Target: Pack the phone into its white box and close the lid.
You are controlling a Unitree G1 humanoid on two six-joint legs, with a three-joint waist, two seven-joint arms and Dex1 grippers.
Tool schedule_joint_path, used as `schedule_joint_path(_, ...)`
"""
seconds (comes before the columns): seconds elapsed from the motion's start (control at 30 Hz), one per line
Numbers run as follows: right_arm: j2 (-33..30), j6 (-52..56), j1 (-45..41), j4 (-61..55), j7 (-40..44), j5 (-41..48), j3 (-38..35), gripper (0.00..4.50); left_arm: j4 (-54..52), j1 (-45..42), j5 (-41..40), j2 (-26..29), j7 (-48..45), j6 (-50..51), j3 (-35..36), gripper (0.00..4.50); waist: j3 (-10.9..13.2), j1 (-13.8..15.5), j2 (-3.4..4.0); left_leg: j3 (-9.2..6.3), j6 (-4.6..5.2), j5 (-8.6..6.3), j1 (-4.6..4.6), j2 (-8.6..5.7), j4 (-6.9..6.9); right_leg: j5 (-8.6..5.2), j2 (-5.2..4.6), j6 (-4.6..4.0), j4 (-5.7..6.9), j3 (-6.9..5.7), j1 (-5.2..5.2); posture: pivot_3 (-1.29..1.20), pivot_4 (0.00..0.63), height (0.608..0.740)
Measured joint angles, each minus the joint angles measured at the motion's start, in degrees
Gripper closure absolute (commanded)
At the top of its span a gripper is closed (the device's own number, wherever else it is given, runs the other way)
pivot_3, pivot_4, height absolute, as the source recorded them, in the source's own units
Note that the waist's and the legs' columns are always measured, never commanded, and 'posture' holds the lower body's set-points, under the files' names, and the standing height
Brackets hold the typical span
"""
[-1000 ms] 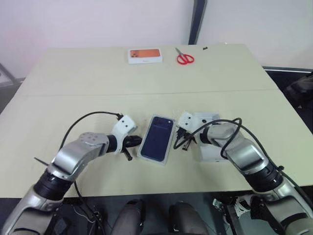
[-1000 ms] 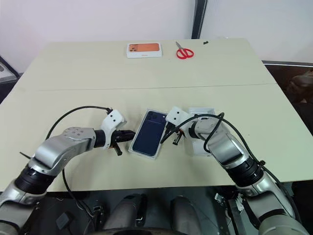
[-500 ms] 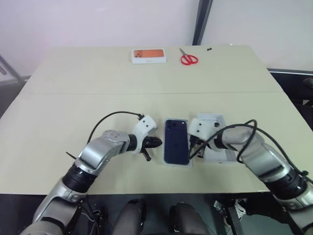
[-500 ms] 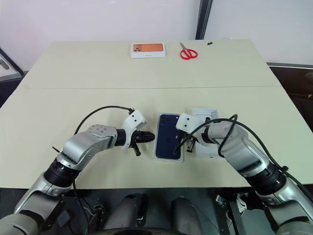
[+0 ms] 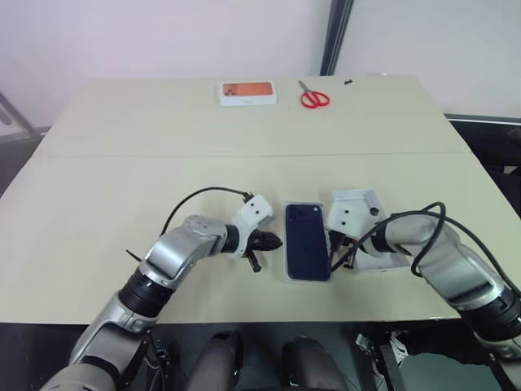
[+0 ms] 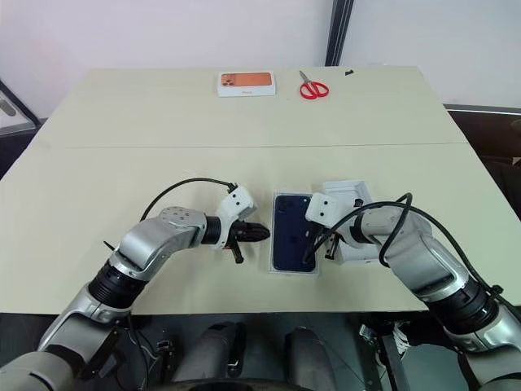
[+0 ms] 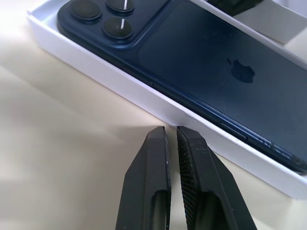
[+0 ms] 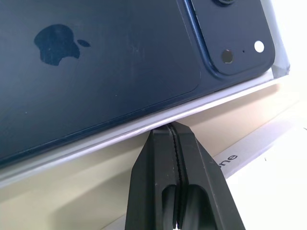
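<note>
the phone point(image 5: 308, 241) lies back up inside the white box point(image 7: 144, 98), its camera cluster at the far end. the left gripper point(image 7: 170, 130) has its two black fingers pressed nearly together with nothing between them; their tips sit just beside the box's outer wall on the left, about midway along it, and whether they touch it cannot be told. the right gripper point(image 8: 169, 127) is pinched fully together on nothing, its tip right at the box's opposite long edge, on the side nearer the camera cluster. the box with the phone thus lies between the two grippers. just behind the right gripper, on its outer side, rests the lid point(image 5: 365, 213), inside up, close beside the box. well beyond both grippers, at the far edge of the table point(image 5: 122, 179), lie a small box with an orange picture point(image 5: 247, 92) and red-handled scissors point(image 5: 313, 98).
</note>
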Motion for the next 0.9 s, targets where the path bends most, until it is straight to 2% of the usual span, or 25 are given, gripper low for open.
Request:
schedule_joint_path(0.3,-0.87,-0.27,0.34,-0.07,0.89,0.24,-0.57,4.5,-0.52,0.52,0.02,-0.2,-1.54,0.03,-0.16,4.06,0.0,0.0,0.0,0.0,0.0,0.0,0.0,0.0,0.01,0.0,0.0,0.0,0.0,0.0,0.0,0.0,0.15,0.74)
schedule_joint_path(0.4,-2.18,1.24,0.67,-1.07,3.03,3.17,-3.29,3.63,-0.58,0.93,-0.05,0.22,-1.89,-0.09,0.24,4.11,0.0,-0.04,0.0,0.0,0.0,0.0,-0.01,0.0,0.0,0.0,0.0,0.0,0.0,0.01,-0.01,0.0,0.15,0.74)
schedule_joint_path(0.57,-4.65,8.22,0.86,-5.6,5.62,10.28,-11.79,1.16,-2.55,3.35,-0.78,3.7,-4.14,-2.25,1.83,4.11,0.0,-0.31,0.01,0.0,0.01,0.0,0.0,0.03,-0.06,0.0,0.02,0.0,0.01,0.02,-0.06,0.0,0.15,0.74)
schedule_joint_path(0.73,-4.09,26.1,-0.68,-6.99,3.06,16.0,-16.48,1.16,-3.88,7.93,-0.71,7.27,-7.54,-12.93,7.29,4.11,-0.01,-0.16,0.02,0.0,0.02,-0.02,-0.01,0.04,-0.06,0.0,-0.01,-0.01,0.0,0.04,-0.06,0.0,0.15,0.74)
schedule_joint_path(0.9,2.74,41.02,-4.43,-4.8,-4.67,18.1,-18.01,1.16,-6.5,13.29,-0.4,9.93,-14.18,-28.46,9.04,4.11,-0.02,-0.05,0.05,0.02,0.02,-0.02,-0.01,0.03,-0.11,0.0,-0.05,-0.02,-0.03,0.04,-0.07,0.0,0.15,0.74)
